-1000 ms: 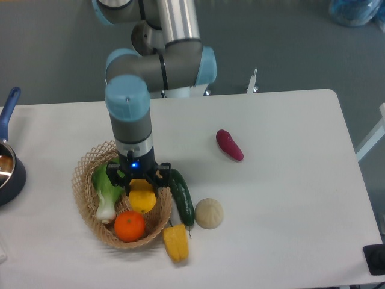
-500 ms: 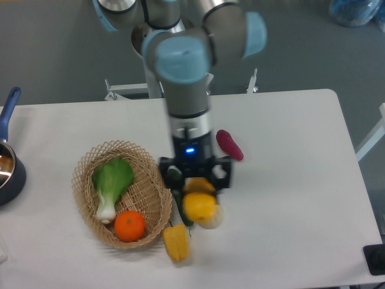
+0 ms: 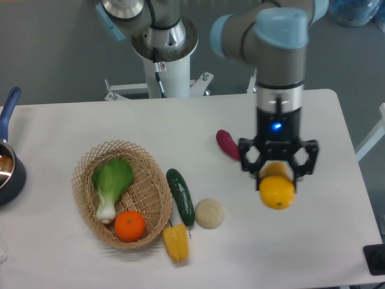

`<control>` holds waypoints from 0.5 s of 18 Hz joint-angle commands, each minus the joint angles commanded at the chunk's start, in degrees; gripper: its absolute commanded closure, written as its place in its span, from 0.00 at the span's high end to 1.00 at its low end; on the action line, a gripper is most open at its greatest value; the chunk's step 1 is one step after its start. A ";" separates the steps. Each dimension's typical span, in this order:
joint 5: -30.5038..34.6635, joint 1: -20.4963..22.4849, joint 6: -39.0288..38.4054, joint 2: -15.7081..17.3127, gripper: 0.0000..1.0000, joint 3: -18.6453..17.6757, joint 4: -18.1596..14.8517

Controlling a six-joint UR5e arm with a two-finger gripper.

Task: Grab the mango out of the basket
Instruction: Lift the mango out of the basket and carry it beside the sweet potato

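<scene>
The mango (image 3: 277, 191), a glossy yellow-orange oval, hangs above the right part of the table, held from above. My gripper (image 3: 278, 174) is shut on it, its dark fingers on either side of the fruit's top. The wicker basket (image 3: 90, 217) sits far to the left, at the table's front left, and holds a green leafy vegetable (image 3: 111, 182) and an orange (image 3: 130, 226).
A dark green cucumber (image 3: 180, 196), a pale round fruit (image 3: 209, 213) and a yellow bell pepper (image 3: 175, 242) lie just right of the basket. A magenta vegetable (image 3: 227, 144) lies left of the gripper. A dark pot with a blue handle (image 3: 8, 165) is at the left edge.
The arm lifted the mango out of the basket and carried it rightward across the table, past the cucumber, to the right side.
</scene>
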 joint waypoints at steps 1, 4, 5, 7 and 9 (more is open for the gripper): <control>-0.09 0.61 0.79 0.09 0.40 0.17 0.09; -0.09 1.06 1.24 -0.17 0.40 0.44 0.00; -0.09 1.14 1.41 -0.18 0.40 0.35 0.00; -0.09 1.49 1.42 -0.18 0.40 0.09 0.09; -0.09 1.50 1.42 -0.18 0.40 -0.26 0.09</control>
